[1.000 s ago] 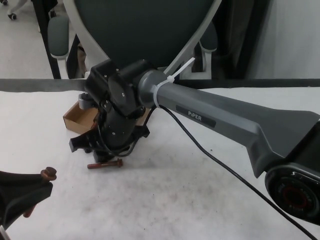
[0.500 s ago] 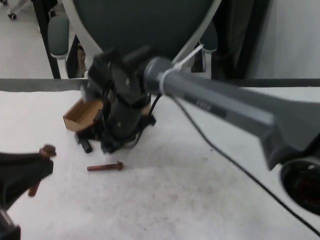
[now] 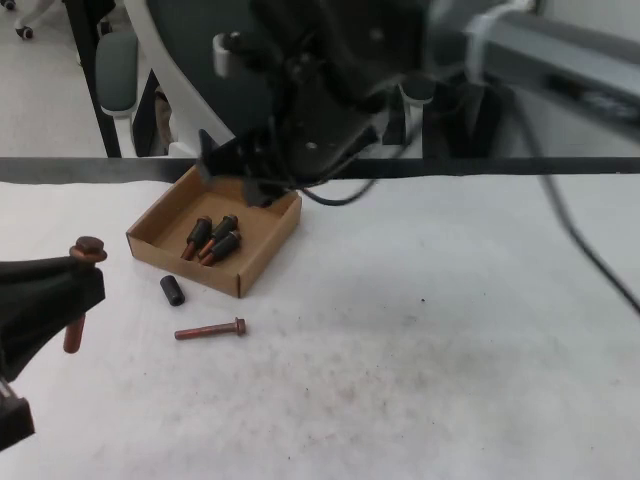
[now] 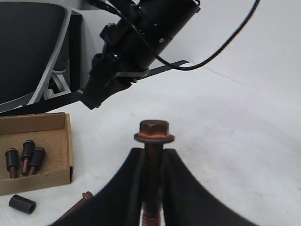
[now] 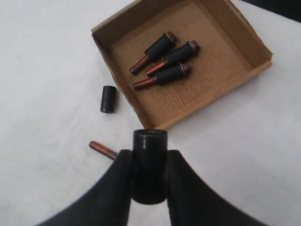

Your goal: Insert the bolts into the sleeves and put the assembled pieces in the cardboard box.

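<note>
My left gripper (image 4: 153,160) sits at the left edge of the high view, low over the white bench (image 3: 450,380). Its 2 black fingers are clenched on a copper-coloured bolt (image 4: 154,137). The bolt stands upright, with its flanged hex head just above the fingertips and its shank running down between them.

To the right of that gripper, toward the far edge of the bench, lies the open cardboard box (image 3: 185,265). Inside it are 3 assembled pieces (image 3: 212,238), lying close together side by side. Each is a black sleeve with a bolt head at 1 end and a copper shank sticking out of the other.

A loose sleeve (image 3: 172,290), short and black, lies on its side on the bench, just beside the box's near wall and outside it. A little nearer to me and further right, a loose bolt (image 3: 210,329) lies flat on the bench with its head pointing right. It is apart from both the sleeve and the box.

Further right, my right gripper (image 5: 149,160) hangs in the air above the far side of the box. Its 2 fingers are closed on another black sleeve (image 5: 149,143). In the right wrist view this sleeve is seen from the side, its length running up and down the picture, with the box and the loose parts on the bench beyond it.
</note>
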Controlling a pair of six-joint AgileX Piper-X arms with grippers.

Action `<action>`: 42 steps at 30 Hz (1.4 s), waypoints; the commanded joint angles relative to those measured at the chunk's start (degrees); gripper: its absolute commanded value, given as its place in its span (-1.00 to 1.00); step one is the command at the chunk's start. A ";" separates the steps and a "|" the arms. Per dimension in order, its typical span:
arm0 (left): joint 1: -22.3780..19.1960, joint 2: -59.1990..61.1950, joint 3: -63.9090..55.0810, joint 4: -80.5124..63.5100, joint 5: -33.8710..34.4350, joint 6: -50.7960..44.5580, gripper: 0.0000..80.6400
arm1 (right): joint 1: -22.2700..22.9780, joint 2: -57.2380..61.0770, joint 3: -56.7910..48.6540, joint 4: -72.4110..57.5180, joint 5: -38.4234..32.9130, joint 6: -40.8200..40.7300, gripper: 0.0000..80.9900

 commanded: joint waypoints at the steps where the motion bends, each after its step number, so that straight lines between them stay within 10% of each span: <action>1: 0.18 -0.41 -0.04 -1.51 1.73 -1.32 -0.98 | -0.10 -9.69 10.73 -7.57 -0.17 -0.56 -0.99; 14: -0.40 -0.41 -0.04 -2.93 1.74 -18.35 -0.98 | 0.65 -39.55 50.61 -29.54 -3.04 -0.11 -0.99; 23: -11.56 2.22 0.01 -11.25 -3.82 -20.90 -0.98 | 3.90 -57.52 74.09 -50.76 -13.52 9.79 -0.99; 32: -26.08 16.63 0.01 -31.11 -12.68 -28.76 -0.98 | 9.95 -60.16 79.29 -58.55 -19.54 10.93 -0.99; 42: -30.24 30.14 0.01 -54.65 -14.16 -38.24 -0.98 | 10.58 -60.03 79.29 -58.55 -18.89 8.51 -0.99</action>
